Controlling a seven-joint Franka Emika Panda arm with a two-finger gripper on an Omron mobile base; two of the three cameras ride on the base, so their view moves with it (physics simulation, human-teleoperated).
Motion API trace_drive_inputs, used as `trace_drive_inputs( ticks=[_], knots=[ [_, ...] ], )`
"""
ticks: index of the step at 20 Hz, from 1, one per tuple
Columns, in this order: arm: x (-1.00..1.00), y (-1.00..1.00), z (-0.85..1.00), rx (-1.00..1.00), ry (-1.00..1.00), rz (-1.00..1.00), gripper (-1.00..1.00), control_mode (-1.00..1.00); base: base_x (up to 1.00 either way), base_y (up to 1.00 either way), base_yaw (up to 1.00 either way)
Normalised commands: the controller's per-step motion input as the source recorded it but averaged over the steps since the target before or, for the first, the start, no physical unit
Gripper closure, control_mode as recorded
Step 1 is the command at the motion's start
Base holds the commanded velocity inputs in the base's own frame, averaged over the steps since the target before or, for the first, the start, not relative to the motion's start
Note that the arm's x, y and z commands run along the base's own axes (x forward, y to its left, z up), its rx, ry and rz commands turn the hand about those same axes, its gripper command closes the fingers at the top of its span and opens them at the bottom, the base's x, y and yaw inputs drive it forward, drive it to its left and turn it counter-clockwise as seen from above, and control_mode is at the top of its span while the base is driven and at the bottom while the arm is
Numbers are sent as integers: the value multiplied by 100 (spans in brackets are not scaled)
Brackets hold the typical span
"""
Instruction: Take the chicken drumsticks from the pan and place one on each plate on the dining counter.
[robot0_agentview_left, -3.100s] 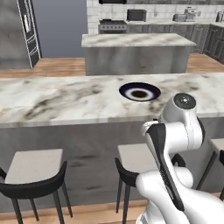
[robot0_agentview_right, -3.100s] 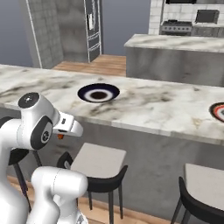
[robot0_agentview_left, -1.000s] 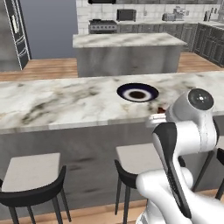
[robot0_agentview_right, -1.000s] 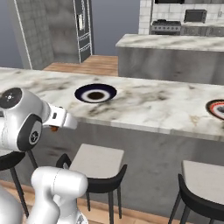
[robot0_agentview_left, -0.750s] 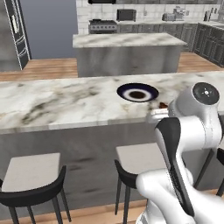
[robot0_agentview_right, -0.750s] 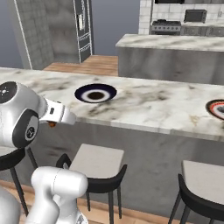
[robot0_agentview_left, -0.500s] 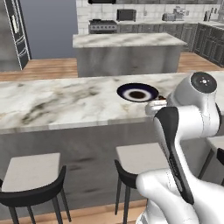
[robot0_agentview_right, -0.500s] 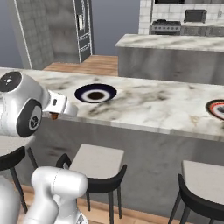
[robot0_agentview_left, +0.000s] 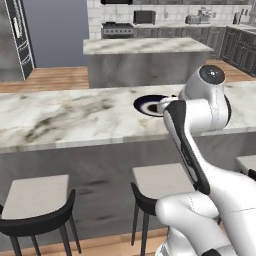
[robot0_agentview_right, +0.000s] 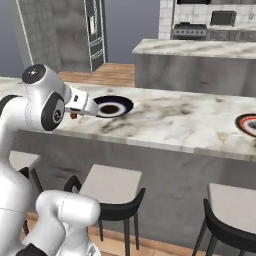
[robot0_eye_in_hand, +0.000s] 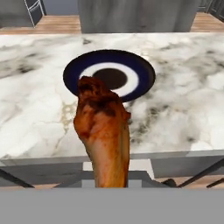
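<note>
An orange-brown chicken drumstick (robot0_eye_in_hand: 104, 131) rises from the bottom of the hand view, with my gripper (robot0_agentview_right: 76, 113) shut on it. It hangs over the front edge of the dining counter (robot0_agentview_right: 175, 120), just short of a round plate (robot0_eye_in_hand: 109, 75) with a dark blue rim and a pale ring. That plate (robot0_agentview_right: 113, 106) lies right beyond my hand. In the left base view my arm covers part of this plate (robot0_agentview_left: 148, 106). A second plate (robot0_agentview_right: 247, 123) with a reddish rim lies far right on the counter. The pan is out of view.
Grey-seated stools (robot0_agentview_right: 111, 192) (robot0_agentview_left: 32, 197) stand under the counter's front edge. Behind it is a shorter marble-topped island (robot0_agentview_left: 145, 47), with a stove (robot0_agentview_right: 189, 29) on the back wall. A tall fridge (robot0_agentview_right: 95, 32) stands at the back left.
Over the last second my hand has risen and swung forward toward the blue-rimmed plate, drumstick still held. Before that the base drove, so the whole view shifted.
</note>
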Motion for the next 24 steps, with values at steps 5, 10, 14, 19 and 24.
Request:
trace_drive_inputs(
  ticks=[5,10,14,19,24],
  knots=[
    [75,0,-12,0,1,0,100,-100,0,0,0],
    [61,-3,-10,0,5,0,100,-100,0,0,0],
    [51,-7,-15,0,16,0,100,-100,0,0,0],
    [26,-7,-16,0,11,0,100,-100,0,0,0],
    [19,-2,-9,0,0,0,100,-100,0,0,0]
  ],
)
